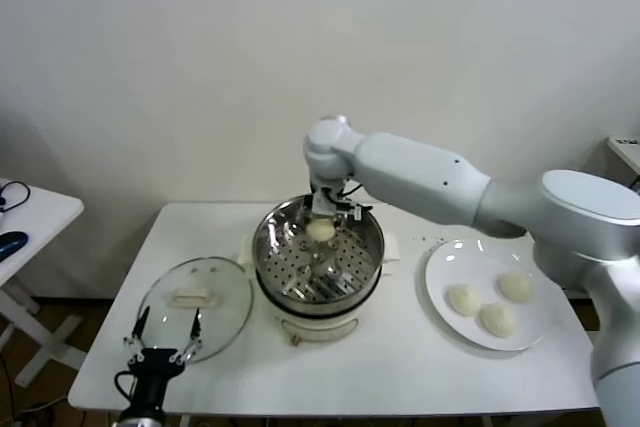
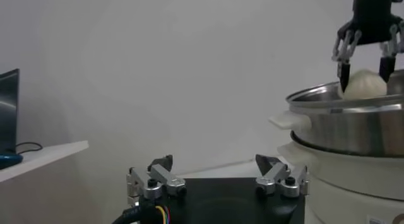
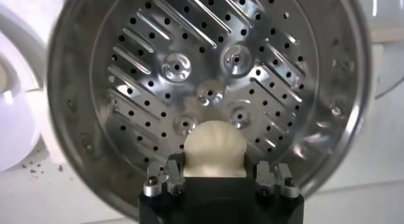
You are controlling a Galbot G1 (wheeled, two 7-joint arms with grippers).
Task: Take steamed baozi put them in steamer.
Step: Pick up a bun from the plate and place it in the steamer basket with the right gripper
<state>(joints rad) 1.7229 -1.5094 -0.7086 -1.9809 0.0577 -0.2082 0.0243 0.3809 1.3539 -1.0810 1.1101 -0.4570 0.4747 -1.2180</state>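
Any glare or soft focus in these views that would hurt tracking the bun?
Head view: steamer steel mirrors the light, and the glass lid shows mild reflections. Right wrist view: perforated tray glints, its rim smeared; the baozi in the right end effector reads clearly. Left wrist view: dim, flat light; left end effector sharp.

Cream baozi, perforated steel steamer

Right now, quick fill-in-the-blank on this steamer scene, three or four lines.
1. The right gripper holds one baozi above the ____.
2. The plate carries ____ baozi.
3. The glass lid lies on the table on the steamer's ____ side.
4. The left gripper, near the lid, is ____.

Missing: steamer; three; left; open
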